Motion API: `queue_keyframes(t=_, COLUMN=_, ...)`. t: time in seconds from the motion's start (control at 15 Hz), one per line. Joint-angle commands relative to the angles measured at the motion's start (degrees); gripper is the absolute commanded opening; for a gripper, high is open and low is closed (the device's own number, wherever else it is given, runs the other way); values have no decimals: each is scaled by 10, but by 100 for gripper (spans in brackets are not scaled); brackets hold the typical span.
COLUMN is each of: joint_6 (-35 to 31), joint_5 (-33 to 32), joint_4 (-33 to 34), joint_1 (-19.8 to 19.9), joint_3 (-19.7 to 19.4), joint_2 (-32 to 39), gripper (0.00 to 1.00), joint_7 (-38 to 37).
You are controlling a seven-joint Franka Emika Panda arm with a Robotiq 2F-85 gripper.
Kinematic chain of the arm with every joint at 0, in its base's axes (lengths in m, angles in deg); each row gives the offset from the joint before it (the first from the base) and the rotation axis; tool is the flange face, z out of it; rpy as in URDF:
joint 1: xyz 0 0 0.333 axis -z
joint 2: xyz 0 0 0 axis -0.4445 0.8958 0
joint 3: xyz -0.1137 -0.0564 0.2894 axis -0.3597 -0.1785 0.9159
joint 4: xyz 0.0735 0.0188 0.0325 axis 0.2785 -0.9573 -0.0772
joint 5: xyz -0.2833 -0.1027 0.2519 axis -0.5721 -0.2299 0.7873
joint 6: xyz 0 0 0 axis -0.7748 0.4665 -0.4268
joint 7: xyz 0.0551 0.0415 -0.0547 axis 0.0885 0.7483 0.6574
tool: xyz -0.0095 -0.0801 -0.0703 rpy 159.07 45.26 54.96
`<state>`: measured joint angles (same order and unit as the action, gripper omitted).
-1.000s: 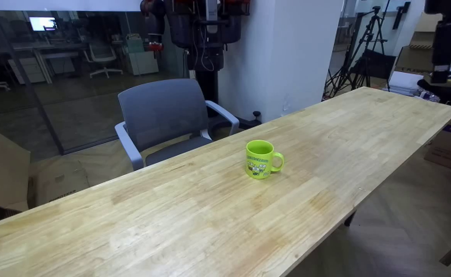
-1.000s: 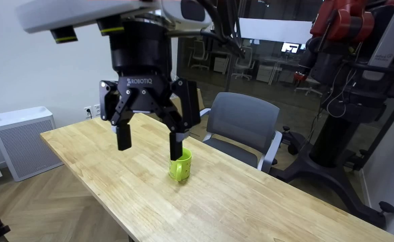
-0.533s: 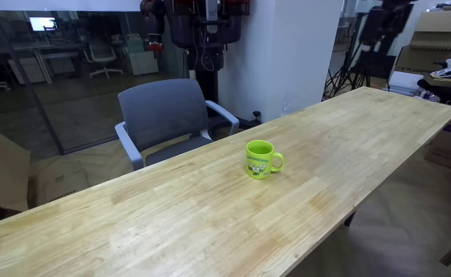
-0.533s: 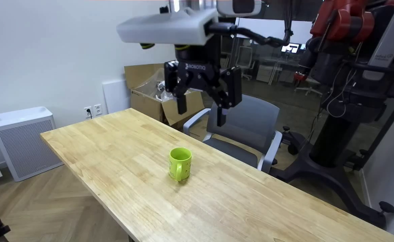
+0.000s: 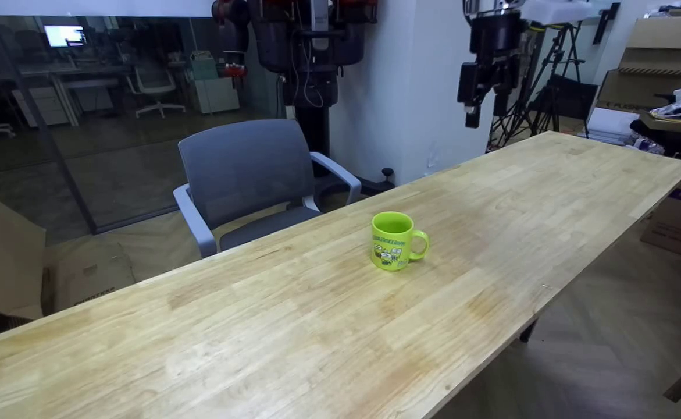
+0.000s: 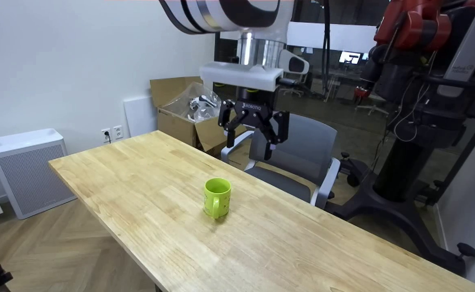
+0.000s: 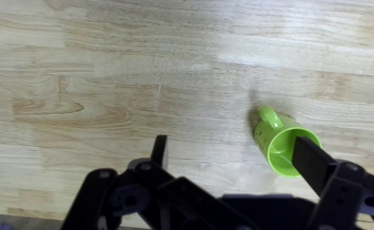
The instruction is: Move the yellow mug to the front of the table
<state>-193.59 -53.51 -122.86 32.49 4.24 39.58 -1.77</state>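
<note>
The yellow mug (image 5: 388, 247) is a lime-green mug with printed figures. It stands upright on the light wood table (image 5: 200, 349) in both exterior views, and the mug (image 6: 222, 200) has its handle toward the camera in an exterior view. My gripper (image 6: 249, 147) is open and holds nothing. It hangs above the table, higher than the mug and apart from it. It also shows in an exterior view (image 5: 486, 113). In the wrist view the mug (image 7: 271, 135) is right of centre. The right fingertip of the gripper (image 7: 231, 143) overlaps the mug's opening and hides part of its rim.
A grey chair (image 6: 290, 154) stands against a long side of the table (image 6: 148, 194). A red and black robot (image 6: 407, 162) stands behind it. An open cardboard box (image 6: 180, 125) and a white purifier (image 6: 32, 166) stand beyond the table's end. A pillar (image 5: 433, 87) rises behind the table.
My open gripper has moved away from the camera and to the right in an exterior view, then slightly down. In an exterior view it came in leftward from the upper right. The mug has not moved.
</note>
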Motion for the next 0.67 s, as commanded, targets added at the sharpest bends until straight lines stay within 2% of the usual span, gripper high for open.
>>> queue_keyframes(t=0.0, joint_6=7, joint_5=-5, joint_4=16, joint_1=7, joint_3=8, joint_2=14, gripper=100, joint_7=-2)
queue_keyframes(t=0.13, joint_6=14, joint_5=-9, joint_4=29, joint_1=8, joint_3=8, joint_2=24, gripper=100, joint_7=-3)
queue_keyframes(t=0.27, joint_6=0, joint_5=-26, joint_4=40, joint_1=-6, joint_3=9, joint_2=41, gripper=100, joint_7=-34)
queue_keyframes(t=0.6, joint_6=-118, joint_5=-15, joint_4=65, joint_1=-31, joint_3=41, joint_2=109, gripper=100, joint_7=-61)
